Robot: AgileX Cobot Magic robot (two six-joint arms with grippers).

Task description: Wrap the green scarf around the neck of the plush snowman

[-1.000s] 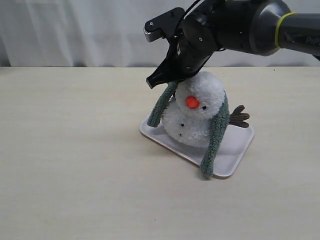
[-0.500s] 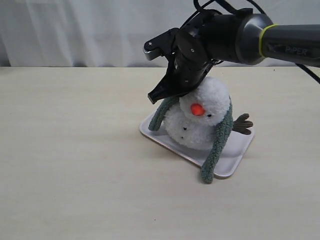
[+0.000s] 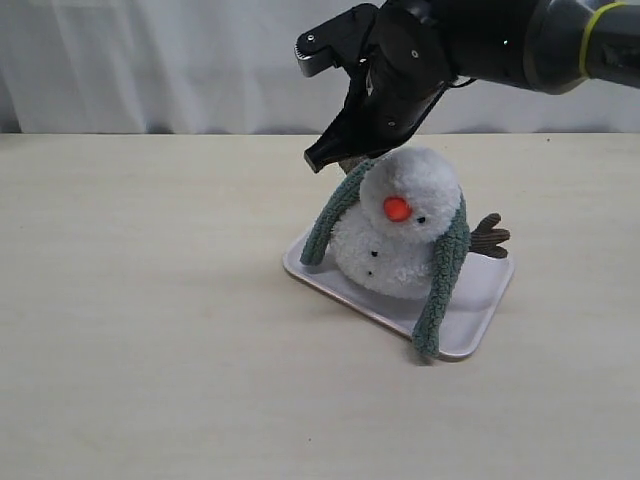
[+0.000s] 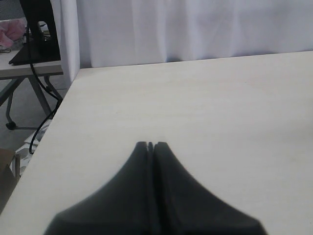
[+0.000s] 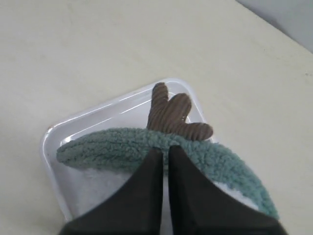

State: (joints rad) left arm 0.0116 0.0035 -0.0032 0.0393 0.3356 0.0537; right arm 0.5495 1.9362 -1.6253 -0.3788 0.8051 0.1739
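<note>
The green scarf (image 3: 443, 275) is a fuzzy, ribbed grey-green strip draped over the back of the plush snowman (image 3: 400, 250). One strand hangs down its left side to the tray (image 3: 480, 300). The longer strand runs down its right side and ends at the tray's near rim. In front, the snowman's neck (image 3: 392, 230) is bare of scarf. The toy is two fluffy white balls, upright, with an orange nose (image 3: 397, 208), black bead eyes and small black buttons (image 3: 373, 255). A brown corduroy twig arm (image 3: 490, 237) sticks out to the right. It stands on the pale rectangular tray, right of centre on the light worktop (image 3: 150, 300). The right pincer (image 3: 318, 160) hangs just above and left of the head, at the top of the left strand. In the wrist view its fingers are together, tips against the scarf (image 5: 112, 149) beside the twig arm (image 5: 173, 115). Whether any pile is pinched cannot be told. The left pincer (image 4: 150, 145) has its fingers pressed together over bare worktop near an edge, clear of everything. A white curtain (image 3: 150, 60) hangs behind.
</note>
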